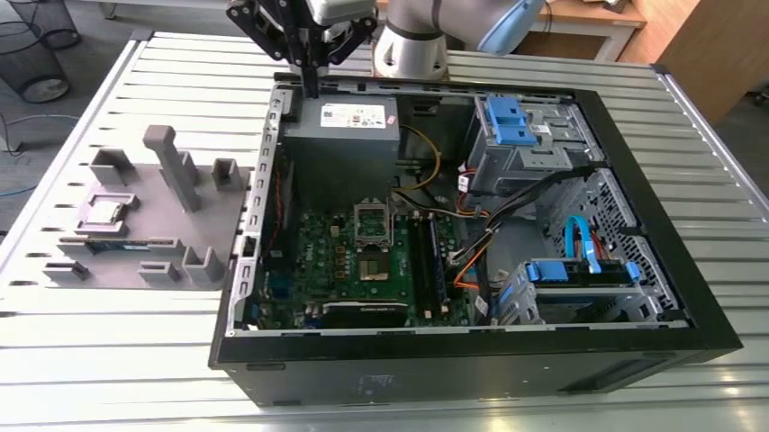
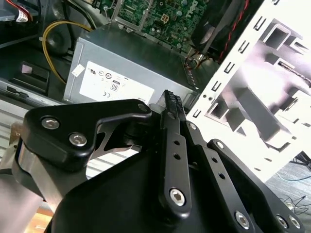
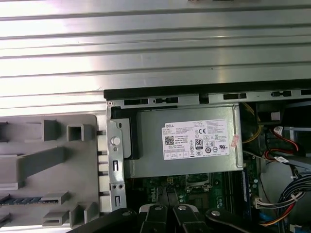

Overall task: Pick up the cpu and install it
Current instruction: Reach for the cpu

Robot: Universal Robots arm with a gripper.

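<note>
One small square chip, the cpu [image 1: 106,211], lies flat in a recess of the grey moulded tray [image 1: 142,191] on the exterior view's left. It is well apart from the gripper [image 1: 312,88], whose fingers hang over the far corner of the open computer case [image 1: 481,364]. Between the chip and the fingertips stand the tray's upright posts and the case's side wall. The cpu shows a pale silver-grey metal top with a darker rim around it, and it is far smaller than the tray that bears it.

The fingers are pressed together into one thin black tip with nothing between them. In the second wrist view the ribbed pads [image 2: 171,100] meet edge to edge. The arm [image 1: 420,36] comes in from the far side of the slatted metal table [image 1: 121,360]. The gripper points straight down, its tip just above the edge of the grey power supply [image 1: 342,135], beside the case's wall. Inside the case lies the green board [image 1: 337,265] with its dark socket [image 1: 373,225], nearer the camera than the gripper.
</note>
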